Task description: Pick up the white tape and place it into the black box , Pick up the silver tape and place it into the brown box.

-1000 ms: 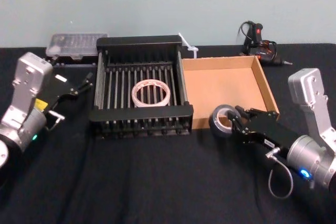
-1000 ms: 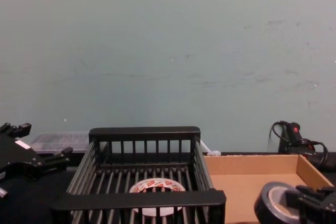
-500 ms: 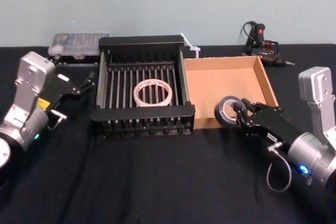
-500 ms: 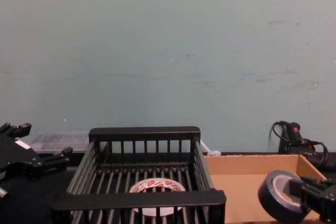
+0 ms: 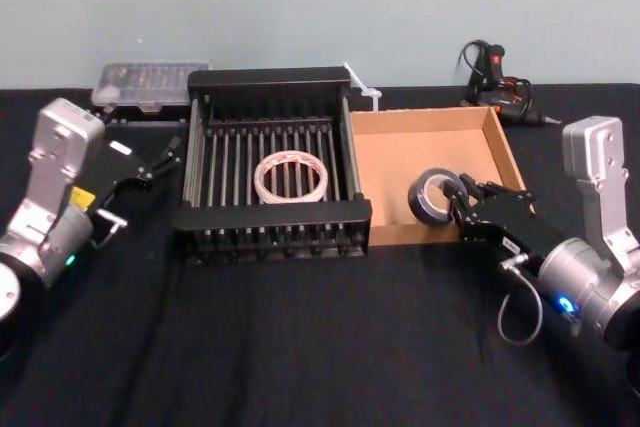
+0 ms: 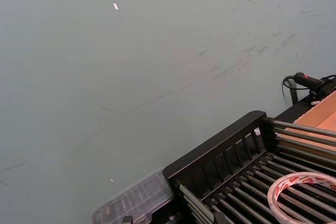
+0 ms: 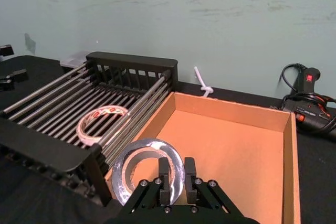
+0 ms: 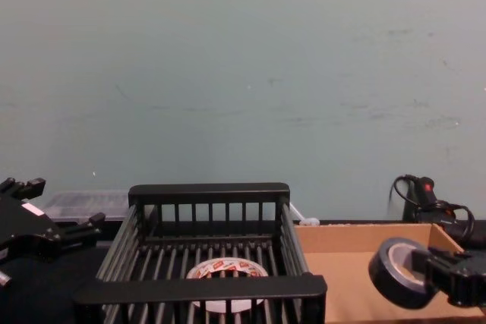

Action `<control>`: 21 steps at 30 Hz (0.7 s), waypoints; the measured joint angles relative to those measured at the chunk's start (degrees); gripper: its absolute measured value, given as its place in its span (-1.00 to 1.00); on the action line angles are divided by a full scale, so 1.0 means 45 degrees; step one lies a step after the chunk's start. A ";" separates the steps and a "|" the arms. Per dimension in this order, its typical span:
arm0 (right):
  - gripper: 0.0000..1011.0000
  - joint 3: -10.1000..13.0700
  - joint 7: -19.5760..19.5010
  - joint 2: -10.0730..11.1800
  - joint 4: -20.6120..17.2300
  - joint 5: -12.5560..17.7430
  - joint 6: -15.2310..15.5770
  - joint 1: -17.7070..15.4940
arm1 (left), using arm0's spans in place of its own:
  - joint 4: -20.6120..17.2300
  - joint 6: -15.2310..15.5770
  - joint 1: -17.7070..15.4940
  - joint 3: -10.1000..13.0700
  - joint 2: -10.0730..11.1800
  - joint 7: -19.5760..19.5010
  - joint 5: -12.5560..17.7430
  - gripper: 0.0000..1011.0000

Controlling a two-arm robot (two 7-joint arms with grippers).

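Already the white tape [image 5: 290, 176] lies on the black box's [image 5: 270, 216] slats, so half the job looks done. Right gripper [image 5: 462, 205] pinches the silver tape's [image 5: 432, 198] rim, roll upright just ahead over the brown box's [image 5: 503, 151] near wall; release remains. Left gripper [image 5: 152, 164] is parked beside the crate, fingers wide apart.
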 joint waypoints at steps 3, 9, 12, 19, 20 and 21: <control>-0.65 0.0002 -0.0008 -0.0099 0.0187 -0.0039 -0.0008 0.0206 | 0.0000 0.0000 0.0001 0.0000 0.0000 0.0000 0.0000 0.98; -0.65 0.0022 -0.0003 -0.0262 0.0587 -0.0125 -0.0036 0.0663 | 0.0000 0.0000 0.0000 0.0000 0.0000 0.0000 0.0000 0.98; -0.65 0.0017 0.0029 -0.0352 0.0852 -0.0155 -0.0034 0.0928 | 0.0000 0.0000 0.0000 0.0000 0.0000 0.0000 0.0000 0.98; -0.65 -0.0051 0.0094 -0.0589 0.1449 -0.0184 0.0006 0.1503 | 0.0000 0.0000 0.0000 0.0000 0.0001 0.0000 0.0000 0.98; -0.65 -0.0060 0.0097 -0.0612 0.1512 -0.0195 0.0012 0.1565 | 0.0000 0.0000 0.0000 0.0000 0.0000 0.0000 0.0000 0.98; -0.65 -0.0071 0.0096 -0.0641 0.1583 -0.0205 0.0015 0.1637 | 0.0000 0.0000 0.0000 0.0000 0.0000 0.0000 0.0000 0.98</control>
